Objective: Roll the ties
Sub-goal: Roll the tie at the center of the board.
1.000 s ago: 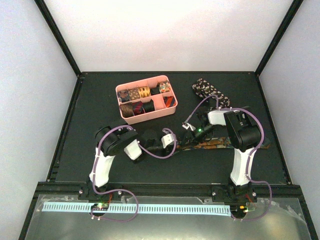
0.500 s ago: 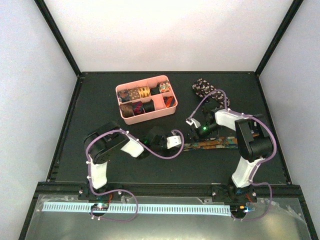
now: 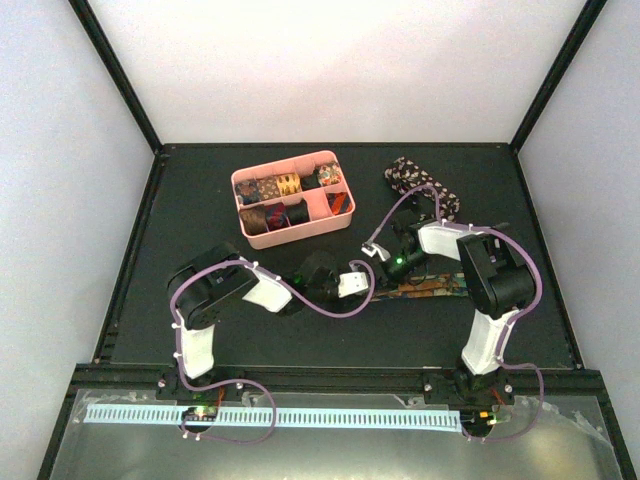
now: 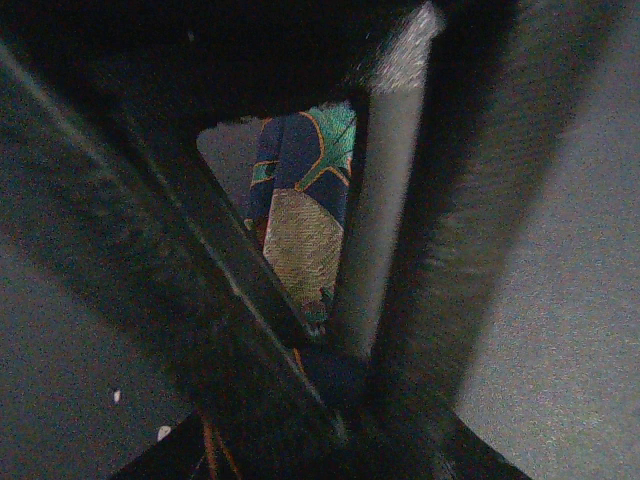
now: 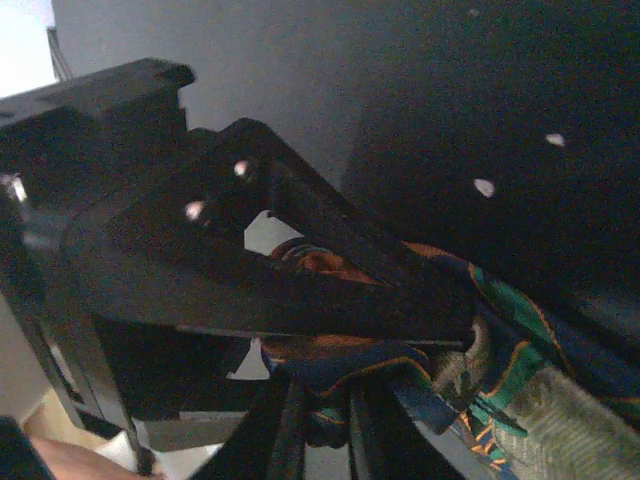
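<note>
Top external: patterned tie (image 3: 428, 290) lies flat at 4 o'clock of table (image 3: 200, 210) ctr, one end at both tools. L gripper (image 3: 373, 291) clenched on tie; R gripper (image 3: 386, 277) looks nipped on same end. Step: prob starting the roll. Next needs: turn end over itself, tight coil, edges aligned
</note>
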`<state>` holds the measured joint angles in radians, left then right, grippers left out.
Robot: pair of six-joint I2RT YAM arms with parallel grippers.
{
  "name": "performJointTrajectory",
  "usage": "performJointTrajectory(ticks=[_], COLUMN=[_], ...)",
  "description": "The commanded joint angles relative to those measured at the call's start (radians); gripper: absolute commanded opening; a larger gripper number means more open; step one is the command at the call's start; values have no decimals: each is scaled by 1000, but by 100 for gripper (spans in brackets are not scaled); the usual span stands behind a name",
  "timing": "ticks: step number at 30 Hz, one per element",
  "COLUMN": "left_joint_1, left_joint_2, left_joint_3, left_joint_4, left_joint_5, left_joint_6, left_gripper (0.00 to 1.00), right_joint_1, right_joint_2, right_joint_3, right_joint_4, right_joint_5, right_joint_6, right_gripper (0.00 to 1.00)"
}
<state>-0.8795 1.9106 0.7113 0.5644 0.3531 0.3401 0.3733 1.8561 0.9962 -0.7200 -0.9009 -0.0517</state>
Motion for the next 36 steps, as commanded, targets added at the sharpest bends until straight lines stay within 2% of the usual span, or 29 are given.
performJointTrajectory(ticks=[1, 3, 5, 9, 12, 16, 18, 23, 28, 32, 36], left_joint_1=[-12, -8, 4, 50, 81, 114, 134, 218, 260, 259, 232], left_joint_2=[41, 46, 46, 16, -7, -44, -73, -155, -186, -155, -105], left_joint_3=[-13, -15, -18, -74, -140, -242, -290, -356, -403, -401, -390], left_joint_4=[-190, -186, -163, 4, 192, 448, 527, 553, 571, 602, 639], left_joint_5=[-49, -51, -41, 50, 110, 177, 182, 243, 271, 309, 301], left_joint_6=[19, 9, 1, -66, -143, -231, -260, -307, -312, -306, -291], left_gripper=[30, 32, 39, 67, 77, 81, 82, 83, 83, 84, 86], right_joint_1=[3, -6, -20, -39, -40, -39, -29, 22, 78, 18, -28], right_joint_2=[13, 19, 29, 42, 35, 46, 71, 177, 131, 107, 135], right_joint_3=[5, 0, -3, -12, -12, -27, -44, 2, -20, -87, -80], right_joint_4=[18, 1, -13, -24, -29, -8, 41, 156, 251, 183, 98], right_joint_5=[104, 143, 177, 209, 234, 216, 185, 42, -74, -37, 48], right_joint_6=[-14, -25, -33, -26, -12, 2, 4, 58, 125, 64, 48], right_gripper=[2, 2, 2, 1, 1, 2, 2, 2, 2, 2, 2])
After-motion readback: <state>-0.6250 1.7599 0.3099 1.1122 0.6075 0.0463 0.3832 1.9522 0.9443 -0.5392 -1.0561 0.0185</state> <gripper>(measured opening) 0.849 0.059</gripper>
